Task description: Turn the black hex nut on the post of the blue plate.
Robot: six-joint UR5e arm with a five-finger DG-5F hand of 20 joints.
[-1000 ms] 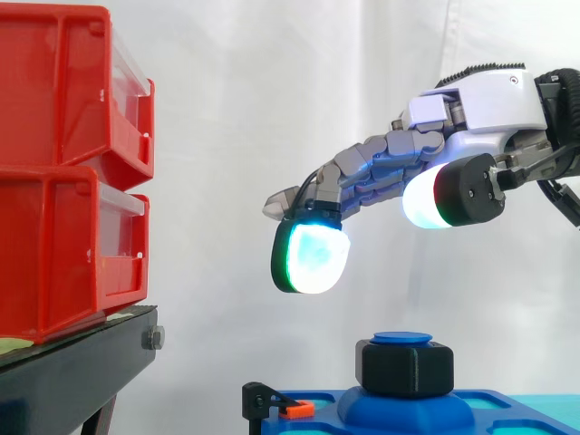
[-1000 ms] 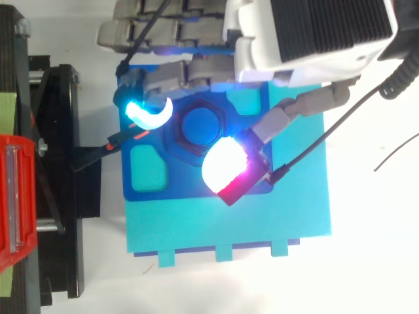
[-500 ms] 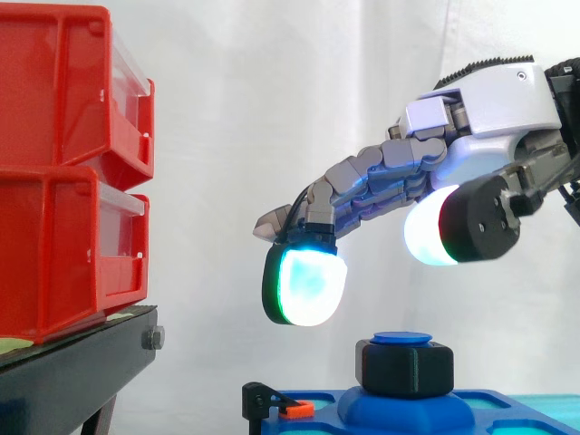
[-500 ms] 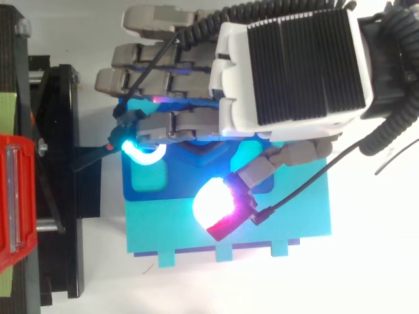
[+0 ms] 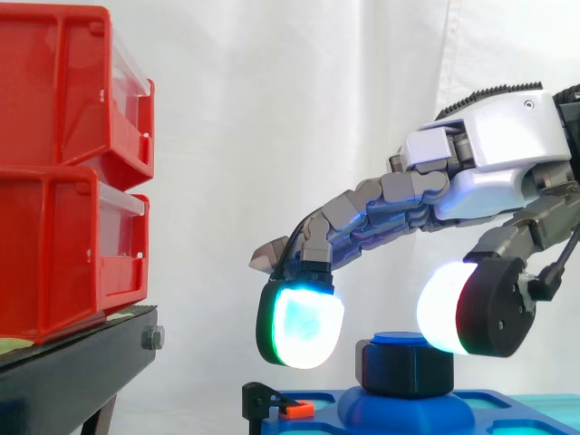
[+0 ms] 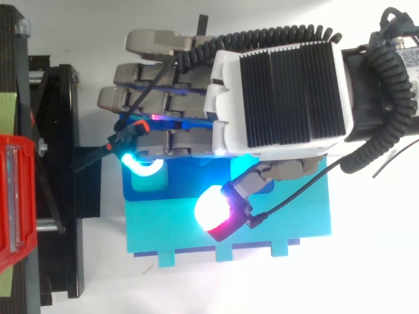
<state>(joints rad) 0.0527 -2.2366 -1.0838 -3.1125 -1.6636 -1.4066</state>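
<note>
At the bottom of the side view, the black hex nut (image 5: pixel 404 367) sits on the blue post (image 5: pixel 400 338), whose cap shows just above it. The post rises from a dome on the blue plate (image 5: pixel 494 408). The robot hand (image 5: pixel 494 159) hangs over it, released: the fingers are bent downward and nothing is held. One glowing fingertip (image 5: pixel 301 328) is low, just beside the nut's left side and apart from it. The thumb pad (image 5: pixel 446 310) is at the nut's upper right. From above, the thumb pad lies out over the cyan base (image 6: pixel 281 229), so contact with the nut looks unlikely, though it can't be confirmed.

Handling, as a judgement: the nut looks rigid, light and not fragile. Its flat faces give purchase, and the corners should stop a slip. The smooth pads may slide if the squeeze is weak. The best hold is on opposite flats, thumb against fingers, at mid-height above the dome. Thread friction is unknown. The plate seems seated in the base, so it probably won't spin along.

Containers: two red bins (image 5: pixel 63 172) are stacked on the black stand (image 5: pixel 77 367); their contents are not visible. The plate has shallow recesses, and a pocket (image 6: pixel 152 182) seen from above looks empty. A small orange-tipped clip (image 5: pixel 294 410) sits at the plate's left edge.
</note>
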